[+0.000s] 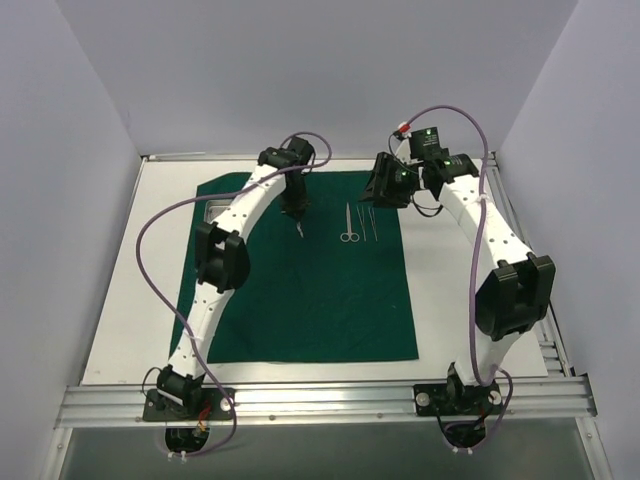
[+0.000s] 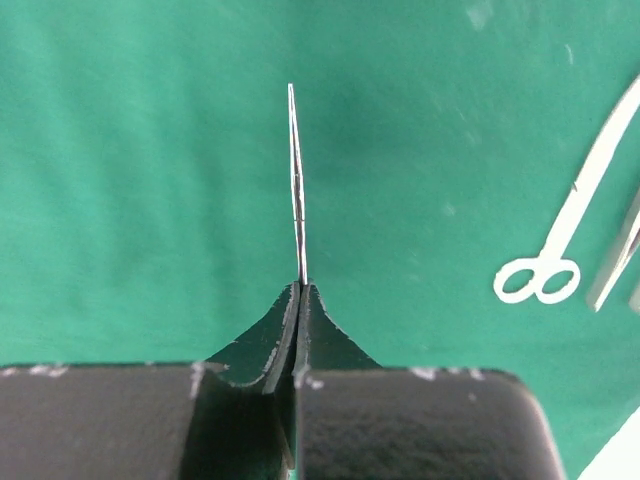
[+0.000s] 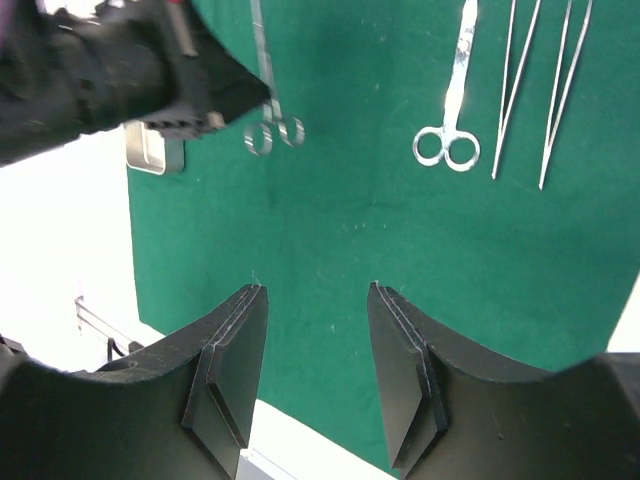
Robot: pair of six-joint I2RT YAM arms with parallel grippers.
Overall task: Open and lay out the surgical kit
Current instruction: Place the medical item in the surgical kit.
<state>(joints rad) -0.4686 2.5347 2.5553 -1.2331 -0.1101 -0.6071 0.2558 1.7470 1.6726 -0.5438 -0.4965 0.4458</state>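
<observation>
Left gripper (image 2: 302, 292) clamped on thin instrument (image 2: 296, 180), right gripper (image 3: 316, 297) apart, tray (image 3: 152, 155) contents unclear

A green cloth on a white surface (image 1: 110, 300) spreads out under the left claw (image 1: 297, 220) and the right claw (image 1: 383, 190). Beyond both claws rises a plain back wall (image 1: 320, 70), pale lilac-grey. A matching left wall (image 1: 50, 200) stands outward of the left claw, and a right wall (image 1: 600, 150) outward of the right claw. Behind the claws, along the near edge, runs a ribbed metal rail (image 1: 320, 402). The light is soft and even, and shadows are faint.
</observation>
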